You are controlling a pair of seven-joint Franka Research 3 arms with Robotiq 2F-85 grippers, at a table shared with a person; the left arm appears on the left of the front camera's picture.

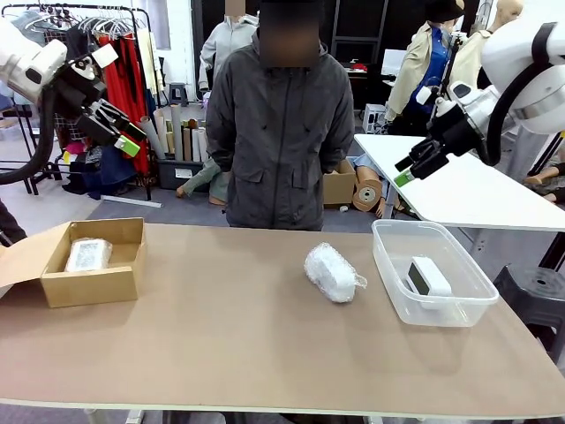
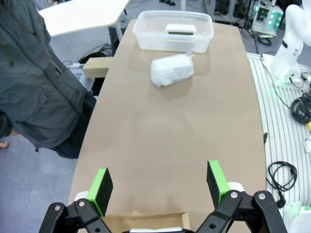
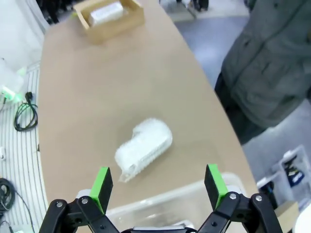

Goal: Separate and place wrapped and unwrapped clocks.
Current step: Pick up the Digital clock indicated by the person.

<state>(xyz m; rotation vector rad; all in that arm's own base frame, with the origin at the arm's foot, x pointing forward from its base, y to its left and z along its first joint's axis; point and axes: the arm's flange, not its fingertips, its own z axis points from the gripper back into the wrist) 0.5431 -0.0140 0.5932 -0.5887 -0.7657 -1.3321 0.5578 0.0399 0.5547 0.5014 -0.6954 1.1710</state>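
Jaws stood wide and empty on the left gripper (image 2: 160, 182) and right gripper (image 3: 158, 182). Below the left, one wrapped clock (image 1: 89, 254) sat in the box (image 1: 88, 287). Below the right, the bare clock (image 1: 429, 276) sat in the tub (image 1: 381, 234). Between them the other wrapped clock (image 1: 331, 272) was not yet sorted.

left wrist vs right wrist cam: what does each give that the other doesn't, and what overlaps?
Left wrist: the bare white clock lying in the clear tub at the table's far end. Right wrist: a wrapped clock lying inside the open cardboard box. Both: the loose wrapped clock on the brown table, between box and tub, and the person's grey jacket alongside.
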